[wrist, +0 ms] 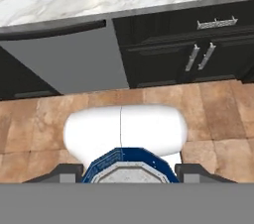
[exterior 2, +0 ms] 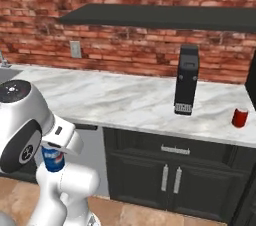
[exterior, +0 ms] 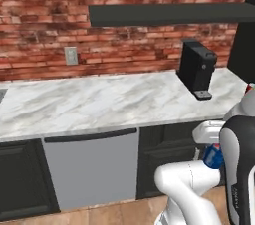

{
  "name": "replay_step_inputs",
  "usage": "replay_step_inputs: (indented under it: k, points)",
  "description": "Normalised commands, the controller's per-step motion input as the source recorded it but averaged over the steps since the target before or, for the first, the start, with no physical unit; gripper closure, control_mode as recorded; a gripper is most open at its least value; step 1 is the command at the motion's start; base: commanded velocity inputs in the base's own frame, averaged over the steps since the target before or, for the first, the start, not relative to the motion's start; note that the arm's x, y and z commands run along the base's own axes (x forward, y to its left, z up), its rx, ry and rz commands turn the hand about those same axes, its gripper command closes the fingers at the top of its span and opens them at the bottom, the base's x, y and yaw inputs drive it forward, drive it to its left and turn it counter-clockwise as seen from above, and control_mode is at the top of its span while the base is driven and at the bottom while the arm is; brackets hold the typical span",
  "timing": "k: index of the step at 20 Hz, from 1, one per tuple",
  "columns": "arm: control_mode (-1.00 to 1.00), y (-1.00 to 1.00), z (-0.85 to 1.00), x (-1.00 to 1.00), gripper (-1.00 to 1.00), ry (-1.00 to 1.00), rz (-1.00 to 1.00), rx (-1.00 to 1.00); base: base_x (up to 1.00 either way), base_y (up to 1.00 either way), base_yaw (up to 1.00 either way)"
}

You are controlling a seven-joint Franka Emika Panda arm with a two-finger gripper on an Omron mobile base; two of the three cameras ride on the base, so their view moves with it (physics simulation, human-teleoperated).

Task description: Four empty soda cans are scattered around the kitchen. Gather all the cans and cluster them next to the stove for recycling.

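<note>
My gripper (exterior: 212, 150) hangs low in front of the dark cabinets, pointing down, and is shut on a blue soda can (exterior: 213, 156). From the right base view the same blue can (exterior 2: 52, 160) sits under the white hand, gripper (exterior 2: 54, 156) closed around it. In the hand view its silver top and blue rim (wrist: 130, 167) fill the space between the fingers (wrist: 63, 173) of the gripper (wrist: 130, 174). A red soda can (exterior 2: 240, 117) stands upright on the white marble counter (exterior 2: 125, 100) at the far right, and shows as a sliver (exterior: 249, 88) behind my arm. The stove is out of view.
A black coffee machine (exterior: 196, 68) (exterior 2: 187, 80) stands on the counter left of the red can. A dark shelf (exterior: 169, 14) hangs above the counter. Below are a grey dishwasher front (exterior: 92, 169) (wrist: 64, 64) and dark cabinet doors (exterior 2: 170, 170). The floor is brown tile (wrist: 218, 114).
</note>
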Motion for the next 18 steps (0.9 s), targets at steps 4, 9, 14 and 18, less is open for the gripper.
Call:
replay_step_inputs:
  k: [4,9,14,18]
  points:
    - [1.0,0.0,0.0,0.0,1.0,0.0,0.0,0.0,-0.24,1.0,0.06]
    - [1.0,0.0,0.0,0.0,1.0,0.0,0.0,0.0,-0.26,1.0,0.07]
    - [1.0,0.0,0.0,0.0,1.0,0.0,0.0,0.0,-0.37,0.9,0.08]
    - [1.0,0.0,0.0,0.0,1.0,0.0,0.0,0.0,-0.33,0.88,0.24]
